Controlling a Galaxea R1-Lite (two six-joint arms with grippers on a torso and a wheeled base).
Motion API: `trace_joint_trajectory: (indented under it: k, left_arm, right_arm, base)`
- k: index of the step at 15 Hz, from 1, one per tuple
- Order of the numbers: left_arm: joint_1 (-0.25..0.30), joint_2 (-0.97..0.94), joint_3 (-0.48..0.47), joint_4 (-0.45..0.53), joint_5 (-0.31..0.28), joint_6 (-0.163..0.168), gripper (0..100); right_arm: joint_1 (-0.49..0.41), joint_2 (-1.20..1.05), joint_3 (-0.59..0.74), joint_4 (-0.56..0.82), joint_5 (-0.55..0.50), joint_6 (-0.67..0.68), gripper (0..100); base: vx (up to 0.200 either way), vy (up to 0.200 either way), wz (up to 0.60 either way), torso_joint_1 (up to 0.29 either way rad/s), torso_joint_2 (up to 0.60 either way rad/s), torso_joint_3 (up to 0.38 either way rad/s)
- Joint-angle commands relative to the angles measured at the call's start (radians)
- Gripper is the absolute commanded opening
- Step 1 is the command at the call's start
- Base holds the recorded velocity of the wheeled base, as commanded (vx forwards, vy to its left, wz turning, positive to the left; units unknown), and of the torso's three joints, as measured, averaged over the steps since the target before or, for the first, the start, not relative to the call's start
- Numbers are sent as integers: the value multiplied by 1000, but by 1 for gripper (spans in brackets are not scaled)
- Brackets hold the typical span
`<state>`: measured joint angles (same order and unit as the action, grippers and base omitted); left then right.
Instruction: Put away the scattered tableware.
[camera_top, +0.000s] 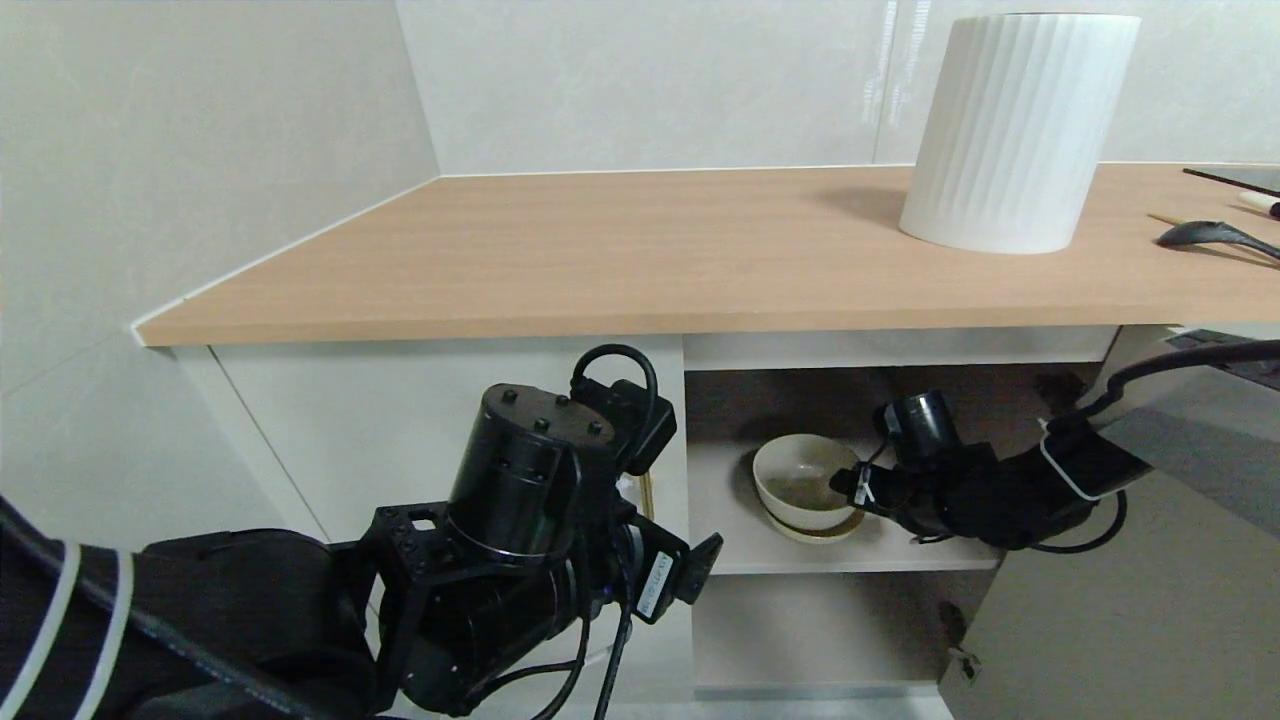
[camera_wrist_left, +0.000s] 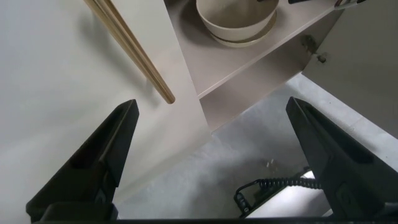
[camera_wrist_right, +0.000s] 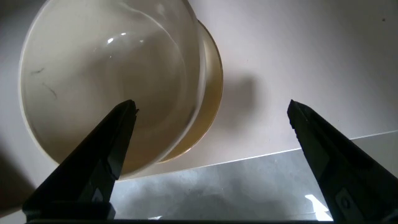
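Cabinet shelf (camera_top: 722, 532) holds one bowl (camera_top: 800, 482) stacked on one plate (camera_top: 838, 530); left tool (camera_wrist_left: 211, 102) and right tool (camera_wrist_right: 210, 106) both gape, released.

We see a cream bowl (camera_top: 800, 485) on a pale yellow plate (camera_top: 822, 531). Countertop (camera_top: 600, 260): light wood grain. 1 o'clock: white canister (camera_top: 1015, 130), vertical ribs. 2 o'clock: black ladle (camera_top: 1205, 234). Left gripper (camera_wrist_left: 211, 102) and right gripper (camera_wrist_right: 210, 104): black.
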<state>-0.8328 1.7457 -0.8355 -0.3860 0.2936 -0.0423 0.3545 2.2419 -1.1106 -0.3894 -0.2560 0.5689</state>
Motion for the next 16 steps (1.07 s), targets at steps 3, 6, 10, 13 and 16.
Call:
trace_joint_trajectory:
  k: [3, 6, 10, 13, 16]
  left_arm:
    - [0, 1, 0, -2, -1, -1, 100]
    - [1, -2, 1, -2, -1, -5, 100]
    - [4, -38, 52, -1, 1, -7, 100]
    - [6, -61, 75, 1, -1, -7, 100]
    - [6, -68, 73, -1, -1, -7, 100]
  right_arm:
    - [3, -5, 2, 0, -2, 2, 100]
    - [17, -76, 37, 1, -3, 5, 100]
    - [115, -272, 221, 3, 6, -7, 100]
    - [207, -415, 336, 7, 7, -32, 100]
    - [241, -496, 462, 4, 11, -29, 100]
  base:
    - [0, 0, 0, 0, 0, 0]
    - [0, 0, 0, 0, 0, 0]
    - [0, 0, 0, 0, 0, 0]
    - [0, 0, 0, 0, 0, 0]
    - [0, 0, 0, 0, 0, 0]
